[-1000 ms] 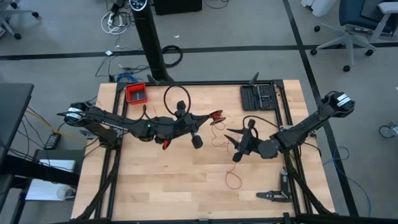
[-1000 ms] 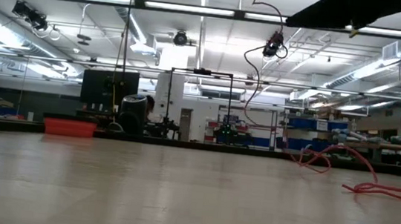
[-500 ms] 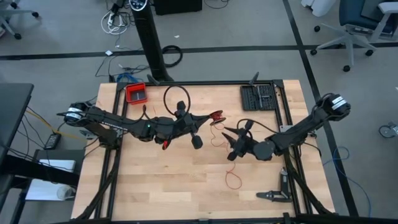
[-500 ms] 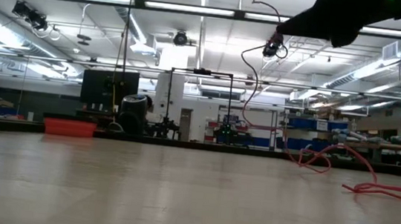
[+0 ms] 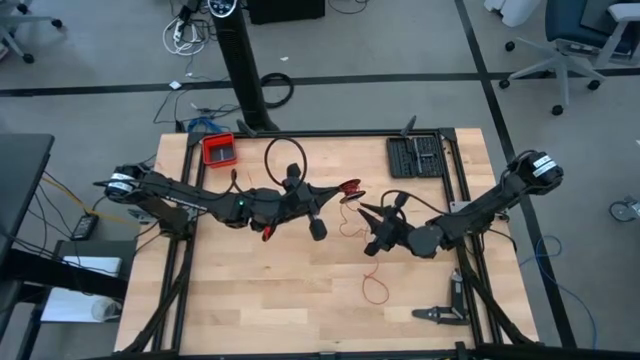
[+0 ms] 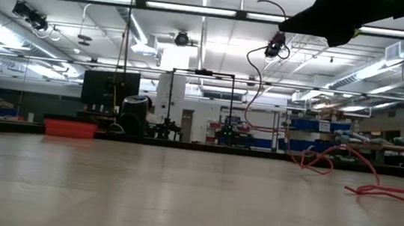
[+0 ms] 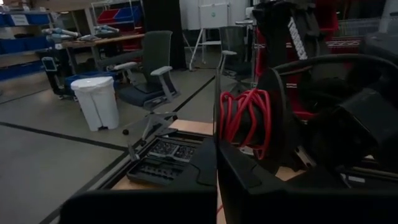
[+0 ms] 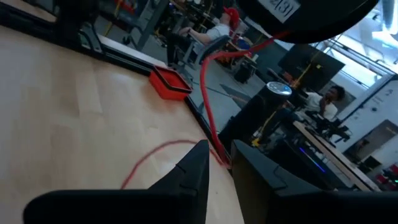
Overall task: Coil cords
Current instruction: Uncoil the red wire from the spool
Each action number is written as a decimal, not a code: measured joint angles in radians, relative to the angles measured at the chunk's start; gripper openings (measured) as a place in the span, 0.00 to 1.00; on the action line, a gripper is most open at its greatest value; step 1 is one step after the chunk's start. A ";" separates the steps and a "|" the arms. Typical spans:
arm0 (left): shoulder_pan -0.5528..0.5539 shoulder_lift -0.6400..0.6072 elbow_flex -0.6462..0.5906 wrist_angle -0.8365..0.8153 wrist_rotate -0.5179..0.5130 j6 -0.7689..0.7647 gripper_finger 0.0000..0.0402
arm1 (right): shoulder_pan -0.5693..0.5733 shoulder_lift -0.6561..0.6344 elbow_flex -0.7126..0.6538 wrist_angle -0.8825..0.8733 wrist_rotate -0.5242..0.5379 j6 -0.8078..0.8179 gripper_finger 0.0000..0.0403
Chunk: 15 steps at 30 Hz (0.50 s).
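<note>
The thin red cord is partly wound into a small bundle, held above the table's middle by my left gripper, which is shut on it. From the bundle a slack strand drops to a loose loop lying on the wood; in the low view its loops rest on the table. My right gripper reaches in level from the right, just near of the bundle, with its fingertips closing on the strand. My left gripper pinches the wound red bundle between its two fingers, which point level toward the table's right. The bundle sits upright in the hold, lifted clear of the table. My right gripper has the single strand between its two fingertips, coming at it level from the table's right and across it. The strand runs on up past the fingers toward the bundle; below them it goes slack to the table.
A red tray stands at the far left, and a black cable loop lies beside my left arm. A black tool tray sits far right, a black tool near right. People sit in the room beyond.
My right gripper has moved a little toward the table's left edge, up to the hanging strand, and has rolled its wrist. The bundle and my left gripper have kept still.
</note>
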 joint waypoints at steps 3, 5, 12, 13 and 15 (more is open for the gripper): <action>0.000 0.006 0.000 0.003 0.007 -0.001 0.01 | -0.002 0.000 0.000 0.011 0.000 0.000 0.15; 0.000 0.015 0.000 0.027 0.014 -0.002 0.01 | -0.002 0.000 0.000 0.014 -0.001 0.000 0.15; 0.000 0.017 0.000 0.021 0.016 0.009 0.01 | 0.002 0.000 0.000 0.014 0.000 0.002 0.09; 0.000 0.017 0.000 0.019 0.016 0.018 0.01 | 0.006 0.000 0.000 0.013 0.001 0.001 0.06; 0.000 0.017 0.000 0.015 0.016 0.029 0.01 | 0.015 0.000 0.000 0.013 0.004 0.000 0.02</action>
